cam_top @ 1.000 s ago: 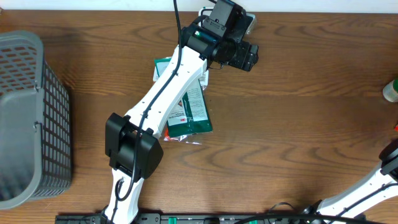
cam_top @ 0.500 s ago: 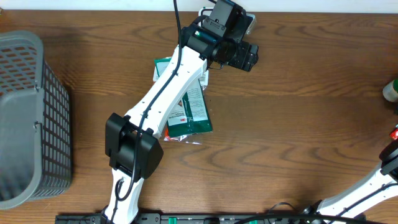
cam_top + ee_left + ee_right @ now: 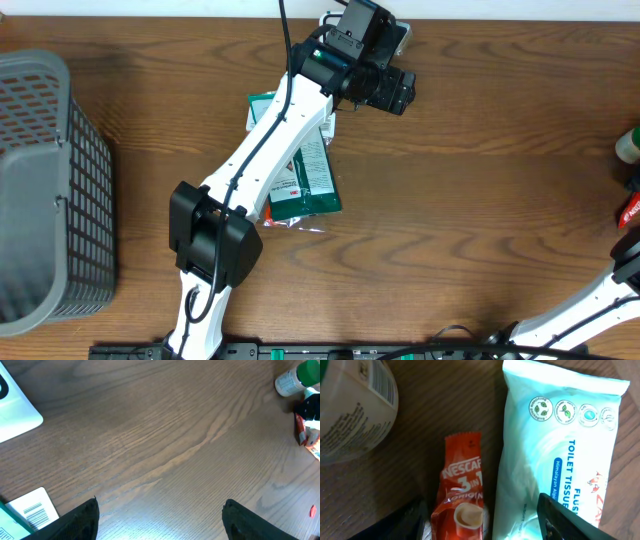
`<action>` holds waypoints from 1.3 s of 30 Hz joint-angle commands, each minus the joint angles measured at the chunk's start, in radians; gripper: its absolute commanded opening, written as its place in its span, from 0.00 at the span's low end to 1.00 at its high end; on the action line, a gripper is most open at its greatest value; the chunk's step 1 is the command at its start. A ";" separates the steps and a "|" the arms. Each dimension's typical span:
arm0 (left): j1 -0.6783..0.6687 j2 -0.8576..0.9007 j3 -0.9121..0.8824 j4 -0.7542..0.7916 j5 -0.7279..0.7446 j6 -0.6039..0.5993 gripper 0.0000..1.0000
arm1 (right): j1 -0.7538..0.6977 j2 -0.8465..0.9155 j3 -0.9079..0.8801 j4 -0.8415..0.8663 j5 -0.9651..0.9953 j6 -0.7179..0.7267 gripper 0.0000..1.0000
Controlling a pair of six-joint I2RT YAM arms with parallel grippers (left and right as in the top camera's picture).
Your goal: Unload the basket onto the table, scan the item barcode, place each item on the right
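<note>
1. A basket stands at the tabletop's 9 o'clock edge.
2. Packets lie near the centre, partly under the left arm.
3. A bottle stands at the 3 o'clock edge, and a sachet lies between it and a tissue pack.

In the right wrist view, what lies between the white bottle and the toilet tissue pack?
A red Nescafe sachet lies flat there, bare table above it, as the right wrist view shows.
</note>
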State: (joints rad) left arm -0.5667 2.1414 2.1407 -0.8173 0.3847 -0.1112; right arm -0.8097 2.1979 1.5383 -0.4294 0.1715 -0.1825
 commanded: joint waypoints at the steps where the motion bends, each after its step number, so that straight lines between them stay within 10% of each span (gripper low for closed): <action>1: -0.001 0.012 0.006 -0.004 -0.013 0.002 0.79 | -0.008 0.018 0.036 -0.048 -0.008 0.041 0.69; 16: 0.001 0.007 0.006 0.039 -0.018 0.057 0.79 | -0.006 0.018 0.633 -0.544 -0.391 0.066 0.80; 22: 0.050 -0.058 0.006 0.138 -0.239 0.070 0.79 | 0.012 0.018 0.846 -0.684 -0.638 0.050 0.79; 39: 0.510 -0.352 -0.022 -0.019 -0.597 0.234 0.79 | 0.452 0.018 0.967 -0.779 -0.784 -0.027 0.96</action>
State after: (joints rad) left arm -0.0906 1.7885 2.1391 -0.8146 -0.1291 0.0841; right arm -0.4377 2.2185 2.4908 -1.2076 -0.5335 -0.1894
